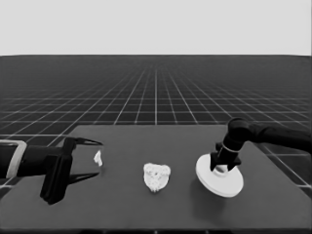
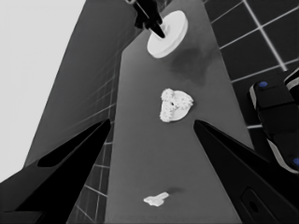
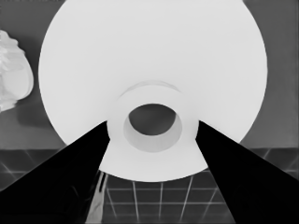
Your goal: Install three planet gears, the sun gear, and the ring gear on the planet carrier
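Note:
The larger round part [image 1: 222, 183], the ring gear, hangs tilted just above the table's right side and casts a shadow below it. My right gripper [image 1: 222, 165] is shut on its raised centre hub [image 3: 152, 140], one finger on each side. The smaller round part [image 1: 156, 188], the planet carrier, lies at the table's middle, with small toothed gears [image 1: 156, 172] clustered on top that cover most of it. The left wrist view shows the same cluster [image 2: 175, 105] and the lifted larger round part [image 2: 168, 35] farther off. My left gripper [image 1: 100, 159] waits open at the table's left end.
A thin white piece [image 1: 98, 157] lies on the table between the left gripper's open fingers, not held; it also shows in the left wrist view [image 2: 155, 199]. Dark machinery with blue lights [image 2: 275, 121] stands past the table's edge.

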`<state>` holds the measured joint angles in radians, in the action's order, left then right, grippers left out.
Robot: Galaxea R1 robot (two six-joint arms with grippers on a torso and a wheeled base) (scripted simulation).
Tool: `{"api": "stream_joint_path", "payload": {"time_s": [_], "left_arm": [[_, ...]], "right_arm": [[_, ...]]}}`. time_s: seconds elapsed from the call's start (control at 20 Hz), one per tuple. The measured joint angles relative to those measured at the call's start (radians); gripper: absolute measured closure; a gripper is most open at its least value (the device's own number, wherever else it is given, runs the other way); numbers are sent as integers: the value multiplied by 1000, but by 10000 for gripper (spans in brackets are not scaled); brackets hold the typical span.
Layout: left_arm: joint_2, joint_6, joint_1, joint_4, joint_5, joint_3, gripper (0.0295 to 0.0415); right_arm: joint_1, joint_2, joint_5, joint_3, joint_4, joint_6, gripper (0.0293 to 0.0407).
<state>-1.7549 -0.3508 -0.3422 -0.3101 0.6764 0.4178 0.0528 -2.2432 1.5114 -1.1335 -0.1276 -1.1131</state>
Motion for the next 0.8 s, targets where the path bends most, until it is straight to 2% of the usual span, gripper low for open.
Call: {"api": "stream_joint_path", "payload": {"time_s": [0.05, 0.1, 0.15, 0.25, 0.5, 0.6, 0.8], "left_arm": [[0, 0, 0, 0, 0, 0, 326], [0, 0, 0, 0, 0, 0, 326], [0, 0, 0, 0, 0, 0, 326], [0, 0, 0, 0, 0, 0, 326], [0, 0, 0, 0, 0, 0, 326], [0, 0, 0, 0, 0, 0, 326], [0, 0, 0, 0, 0, 0, 326]], "right_arm": [[-9, -176, 31, -47, -25, -262, 351], [-15, -436, 43, -139, -31, -364, 351], [-19, -598, 42, -266, -32, -360, 351], [-22, -743, 35, -439, -33, -308, 351], [-25, -812, 29, -548, -33, -265, 351], [-88, -823, 12, -584, -94, -243, 351], [-117, -830, 2, -606, -122, -230, 351]]}}
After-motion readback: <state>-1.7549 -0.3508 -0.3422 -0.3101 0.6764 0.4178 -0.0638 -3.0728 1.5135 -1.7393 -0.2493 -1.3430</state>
